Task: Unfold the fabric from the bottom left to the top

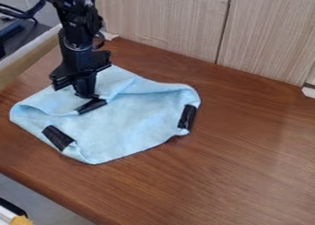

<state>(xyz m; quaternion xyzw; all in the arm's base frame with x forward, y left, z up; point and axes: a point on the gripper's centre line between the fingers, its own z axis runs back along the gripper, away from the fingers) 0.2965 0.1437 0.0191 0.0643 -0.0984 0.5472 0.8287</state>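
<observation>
- Blue fabric on wooden table, partly folded.
- Middle black strip right at my gripper's tip, slanting lower left to upper right.
- Can't tell if I'm clamped on.

Light-blue fabric, brown-grained tabletop

We have our black arm coming in from the top edge toward the upper left, its wrist nearly upright, and our black gripper hanging below it, pointing steeply down.
</observation>
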